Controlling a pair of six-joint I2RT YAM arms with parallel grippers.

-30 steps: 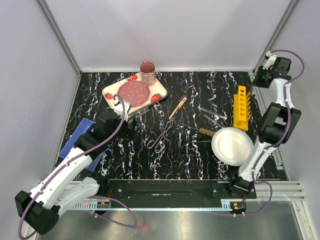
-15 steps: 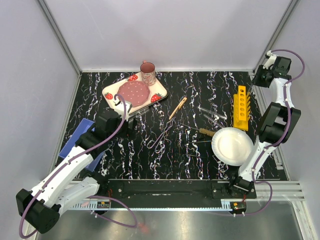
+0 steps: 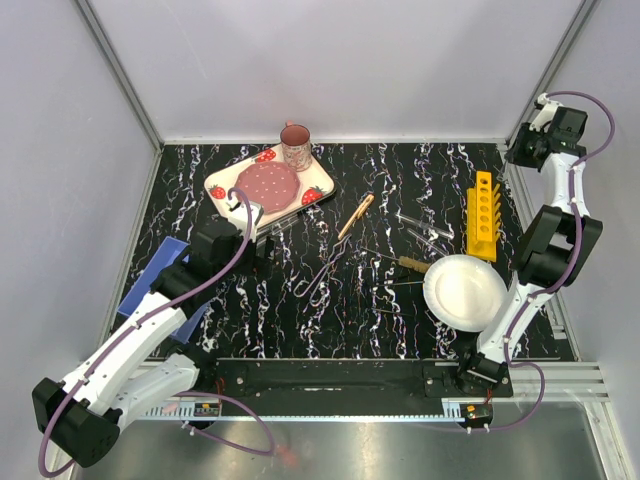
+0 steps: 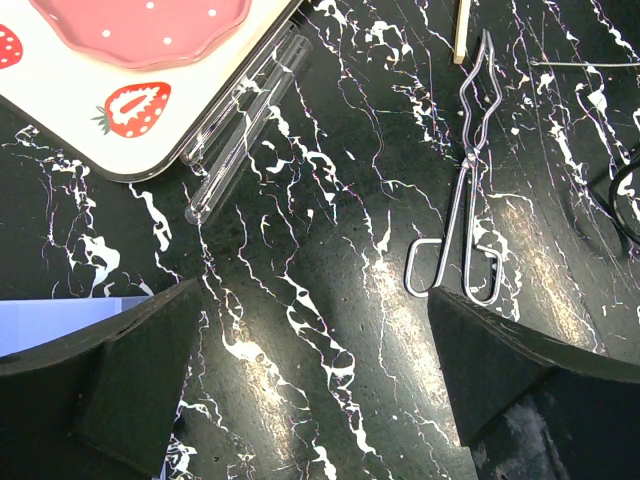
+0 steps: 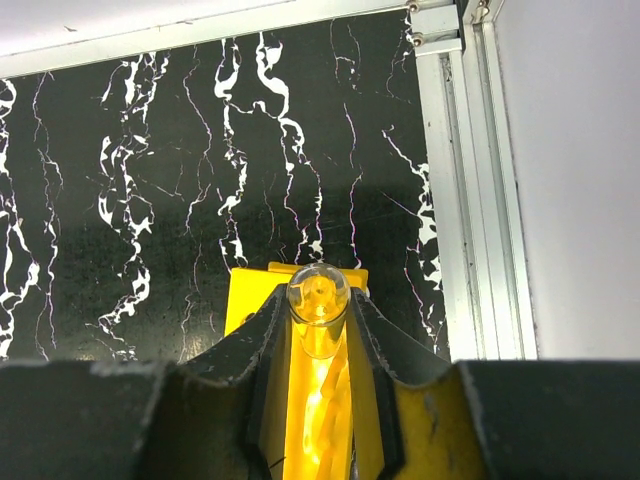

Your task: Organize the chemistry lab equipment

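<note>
Test tube (image 5: pixel 318 300), seen mouth-on, sits pinched between the narrowly parted jaws of the right gripper (image 5: pixel 318 318), over the yellow rack (image 5: pixel 245 300) at the table's far right; whether its tip is in a hole I cannot tell. Two more test tubes (image 4: pixel 245 125) lie side by side against the strawberry tray (image 4: pixel 60 115). The wire tong (image 4: pixel 465 190) lies apart, to their right. The left gripper (image 4: pixel 312 300) hovers over the table between them, jaws wide, holding nothing.
</note>
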